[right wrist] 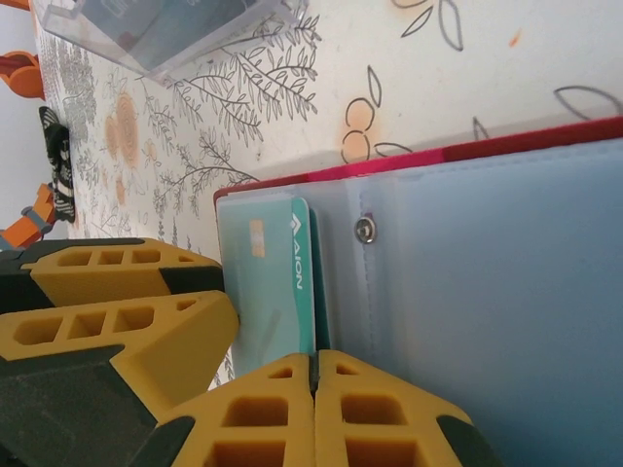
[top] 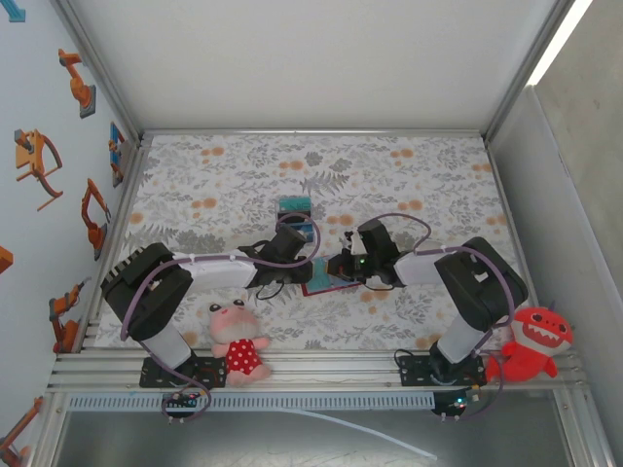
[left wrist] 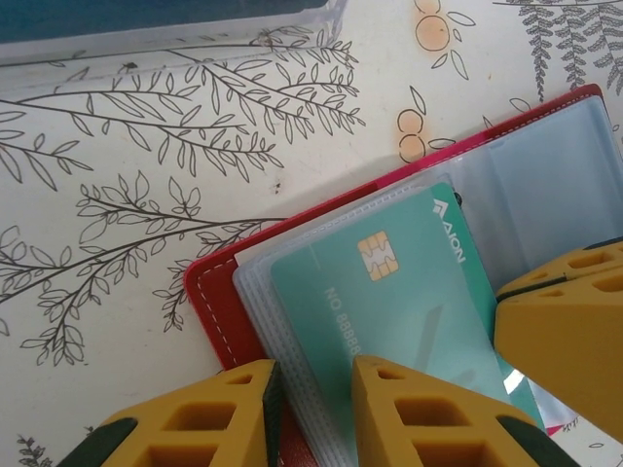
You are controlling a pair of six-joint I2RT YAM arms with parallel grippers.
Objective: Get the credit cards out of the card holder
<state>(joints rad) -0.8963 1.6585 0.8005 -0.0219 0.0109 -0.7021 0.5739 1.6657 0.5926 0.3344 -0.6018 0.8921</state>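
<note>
Extraction step. Right claw (right wrist: 312, 375) pinches teal plastic credit card (left wrist: 389, 302), partly out of red folding card holder (left wrist: 219, 311), frame lower centre. Left claw (left wrist: 313, 368) straddles holder edge, grip unclear. Next, probably: straight outward pull.

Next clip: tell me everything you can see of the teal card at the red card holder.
The teal card is a thin, glossy plastic rectangle with a gold chip, white AION lettering and logo near one short edge, and embossed digits starting NO 8888. It lies flat on the clear sleeves of the open red card holder; whether it sits inside one is unclear. The right gripper, shut, appears to pinch its edge. A finger of the left gripper covers its near edge.
</note>
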